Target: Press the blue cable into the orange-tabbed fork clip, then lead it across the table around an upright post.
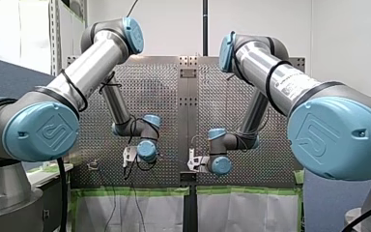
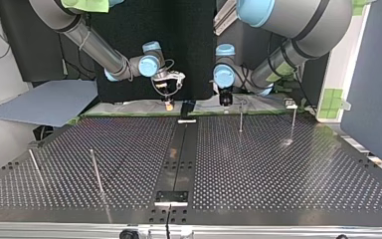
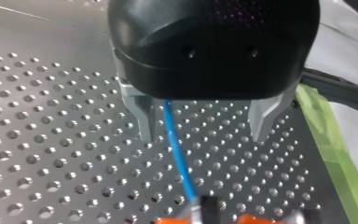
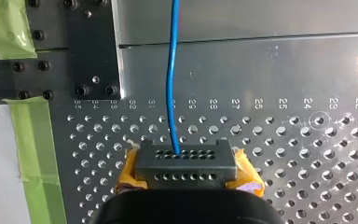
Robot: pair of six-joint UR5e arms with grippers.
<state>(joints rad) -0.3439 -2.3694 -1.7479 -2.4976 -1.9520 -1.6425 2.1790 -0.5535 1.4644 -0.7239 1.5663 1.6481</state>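
My left gripper (image 3: 202, 135) hangs wide open over the perforated tabletop (image 3: 51, 154) and holds nothing. The blue cable (image 3: 176, 144) passes between its metal fingers (image 3: 144, 116), close beside one and well clear of the other. My right gripper (image 4: 186, 164), yellow-padded, has its fingers apart, with a dark, holed block between them. The cable runs straight into the block, which the fingers grip.

The cable lies along the tabletop's edge on the arms' side, beside the green tape (image 3: 328, 140). In the left wrist view it ends at an orange shape (image 3: 254, 218) that may be the orange-tabbed fork clip, though it is too smeared to be sure.

I judge the first step to be in hand: the cable is not yet seated in the clip. The next move calls for lining the cable over the fork's slot and pushing it straight down, taut. The upright posts (image 2: 96, 172) across the tabletop are for the routing afterwards.
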